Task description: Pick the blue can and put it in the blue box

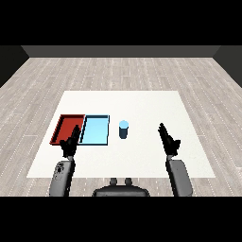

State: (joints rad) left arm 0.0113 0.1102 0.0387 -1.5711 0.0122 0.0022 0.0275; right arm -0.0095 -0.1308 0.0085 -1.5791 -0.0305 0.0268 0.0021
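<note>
Blue can (124,129) upright, beside light blue tray (95,131) — untouched

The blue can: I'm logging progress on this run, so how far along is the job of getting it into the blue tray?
Nothing looks done yet. The blue can stands upright on the white table, just right of the light blue tray and outside it. Neither the right hand nor the left hand holds anything; both are open and apart from the can. Reaching, grasping, carrying and placing are all left.
</note>
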